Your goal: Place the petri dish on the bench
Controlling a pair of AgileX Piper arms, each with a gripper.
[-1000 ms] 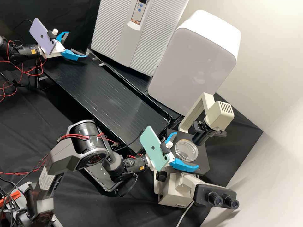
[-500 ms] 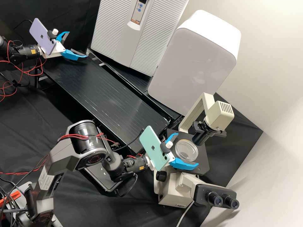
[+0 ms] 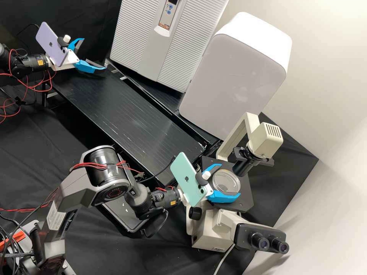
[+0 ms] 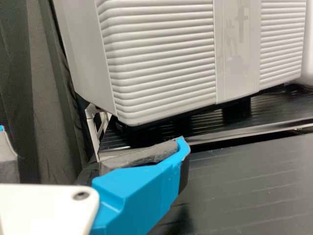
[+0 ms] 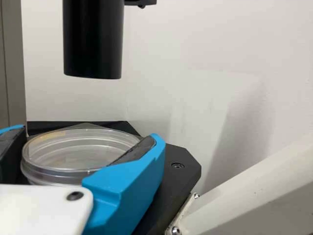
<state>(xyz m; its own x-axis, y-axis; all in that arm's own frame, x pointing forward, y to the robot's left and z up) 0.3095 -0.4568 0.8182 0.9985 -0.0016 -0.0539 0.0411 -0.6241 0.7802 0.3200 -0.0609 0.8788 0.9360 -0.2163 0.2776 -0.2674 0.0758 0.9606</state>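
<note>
In the high view the petri dish point(image 3: 227, 181) sat on the black stage point(image 3: 246, 194) of the microscope point(image 3: 210, 233), just beside the dark tube point(image 3: 244, 166) that hung from the microscope's upper part. The right gripper point(image 3: 230, 180) had come to the microscope's stage, its two fingers point(image 3: 223, 198) on opposite sides of the dish and, as far as could be judged, closed onto it. The bench point(image 3: 126, 107) lay to one side of the microscope, and the dish had not reached it. The left gripper point(image 3: 94, 54) was over the bench's end well apart from the microscope, fingers spread, with nothing between them. In the left wrist view one blue finger of that gripper stood before a white ridged cabinet point(image 4: 166, 58), also well apart from the microscope; it had no hold on anything and seemed to have no part in the work at that point. In the right wrist view the pads point(image 5: 134, 151) flanked the dish's wall, and the dish looked level on the microscope's stage, not raised. So the approach seemed done and the grasp made or all but made; what was left was to lift the dish off the microscope, carry it across, set it on the bench and let go.
</note>
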